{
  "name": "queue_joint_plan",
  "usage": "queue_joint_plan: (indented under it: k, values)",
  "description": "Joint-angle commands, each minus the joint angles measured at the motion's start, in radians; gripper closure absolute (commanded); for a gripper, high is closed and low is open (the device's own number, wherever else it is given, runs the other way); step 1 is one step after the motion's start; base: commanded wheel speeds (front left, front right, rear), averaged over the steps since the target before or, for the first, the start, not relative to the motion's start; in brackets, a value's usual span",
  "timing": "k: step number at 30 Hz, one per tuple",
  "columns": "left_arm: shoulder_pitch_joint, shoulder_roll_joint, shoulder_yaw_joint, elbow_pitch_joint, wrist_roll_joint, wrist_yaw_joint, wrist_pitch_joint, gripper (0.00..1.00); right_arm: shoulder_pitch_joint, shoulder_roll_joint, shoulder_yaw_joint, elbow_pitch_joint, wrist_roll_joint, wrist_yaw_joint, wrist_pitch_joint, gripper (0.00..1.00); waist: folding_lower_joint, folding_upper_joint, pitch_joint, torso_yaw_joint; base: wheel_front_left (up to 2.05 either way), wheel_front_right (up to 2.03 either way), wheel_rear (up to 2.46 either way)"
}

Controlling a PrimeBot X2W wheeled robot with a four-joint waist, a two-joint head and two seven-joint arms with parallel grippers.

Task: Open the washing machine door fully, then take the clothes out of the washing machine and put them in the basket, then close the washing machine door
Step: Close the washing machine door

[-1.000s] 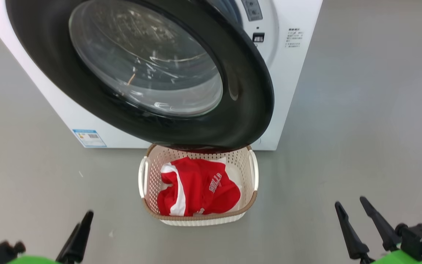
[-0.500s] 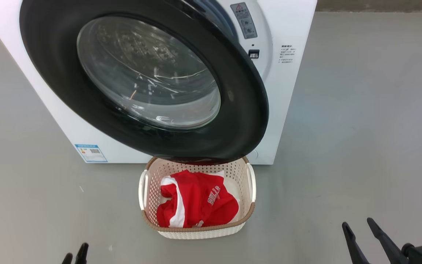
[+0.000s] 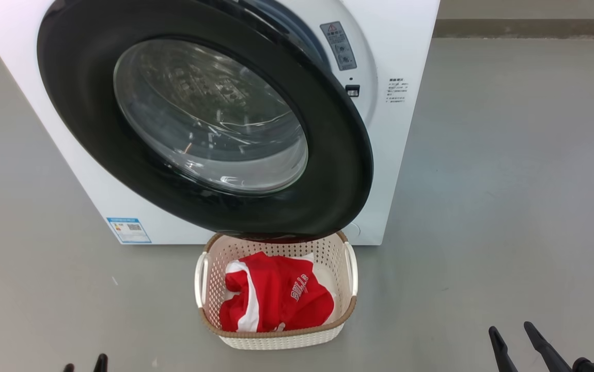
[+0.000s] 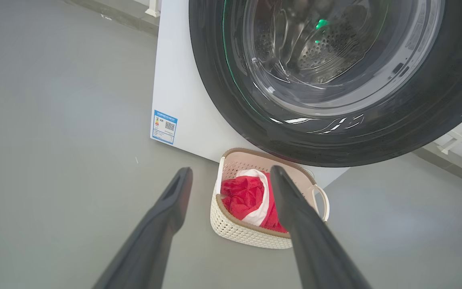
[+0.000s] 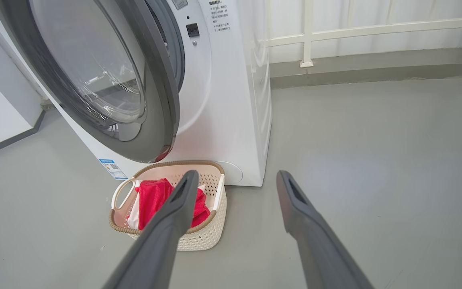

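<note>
the clothes (image 3: 271, 299), one red garment, lie in the one basket (image 3: 276, 341), which sits on the floor just in front of the washing machine (image 3: 405, 129), under the lower rim of its single door (image 3: 328, 170). the door stands ajar, hinged on the robot's left, its free edge off the machine on the right (a gap shows there). that edge lies ahead, above and left of the right gripper (image 3: 510, 329), the nearer one by my judgement. the left gripper (image 4: 231, 171) sits low on the hinge side. both grippers gape empty.
</note>
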Motion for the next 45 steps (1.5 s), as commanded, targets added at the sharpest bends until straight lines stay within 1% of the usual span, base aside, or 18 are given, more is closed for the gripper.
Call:
queue_joint_plan:
  k: [1, 12, 15, 18, 22, 25, 38, 39, 40, 41, 42, 45]
  values:
    - [-0.015, 0.012, 0.058, -0.030, 0.040, -0.006, -0.012, 0.00, -0.008, -0.021, 0.011, -0.028, -0.003, 0.005, -0.007, 0.00, 0.0000, 0.0000, -0.004, -0.002, 0.00, 0.00, 0.00]
    - [0.029, -0.112, 0.218, -0.149, 0.388, -0.006, -0.012, 0.00, 0.002, -0.013, -0.010, -0.044, 0.000, 0.005, -0.007, 0.00, 0.0000, 0.0000, -0.018, -0.007, 0.00, 0.00, 0.00]
    - [0.038, -0.136, 0.237, -0.183, 0.460, -0.006, -0.012, 0.00, 0.003, -0.012, -0.014, -0.047, 0.000, 0.005, -0.007, 0.00, 0.0000, 0.0000, -0.020, -0.008, 0.00, 0.00, 0.00]
    - [0.048, -0.152, 0.242, -0.203, 0.511, -0.006, -0.012, 0.00, 0.005, -0.010, -0.017, -0.050, 0.000, 0.005, -0.007, 0.00, 0.0000, 0.0000, -0.019, -0.008, 0.00, 0.00, 0.00]
    - [0.062, -0.172, 0.244, -0.213, 0.543, -0.006, -0.012, 0.00, 0.004, -0.005, -0.020, -0.047, -0.001, 0.005, -0.007, 0.00, 0.0000, 0.0000, -0.019, -0.009, 0.00, 0.00, 0.00]
    - [0.065, -0.180, 0.245, -0.212, 0.548, -0.006, -0.012, 0.00, 0.004, -0.002, -0.021, -0.046, -0.002, 0.005, -0.007, 0.00, 0.0000, 0.0000, -0.019, -0.008, 0.00, 0.00, 0.00]
    - [0.064, -0.195, 0.238, -0.223, 0.560, -0.006, -0.012, 0.00, -0.004, 0.002, -0.021, -0.047, -0.003, 0.005, -0.007, 0.00, 0.0000, 0.0000, -0.019, -0.005, 0.00, 0.00, 0.00]
    - [0.063, -0.196, 0.236, -0.223, 0.561, -0.006, -0.012, 0.00, -0.006, 0.003, -0.020, -0.048, -0.002, 0.005, -0.007, 0.02, 0.0000, 0.0000, -0.018, -0.003, 0.00, 0.00, 0.00]
    - [0.062, -0.197, 0.234, -0.223, 0.561, -0.006, -0.012, 0.00, -0.008, 0.005, -0.017, -0.049, 0.000, 0.005, -0.007, 0.51, 0.0000, 0.0000, -0.018, -0.001, 0.00, 0.00, 0.00]
    - [0.061, -0.198, 0.231, -0.223, 0.562, -0.006, -0.012, 0.00, -0.011, 0.006, -0.013, -0.052, 0.001, 0.005, -0.007, 0.85, 0.0000, 0.0000, -0.018, 0.003, 0.00, 0.00, 0.00]
    - [0.059, -0.198, 0.228, -0.224, 0.563, -0.006, -0.012, 0.00, -0.016, 0.007, -0.008, -0.054, 0.003, 0.005, -0.007, 1.00, 0.0000, 0.0000, -0.017, 0.006, 0.00, 0.00, 0.00]
    - [0.055, -0.202, 0.218, -0.226, 0.564, -0.006, -0.012, 0.00, -0.034, 0.010, 0.010, -0.060, 0.006, 0.005, -0.007, 1.00, 0.0000, 0.0000, -0.014, 0.021, 0.00, 0.00, 0.00]
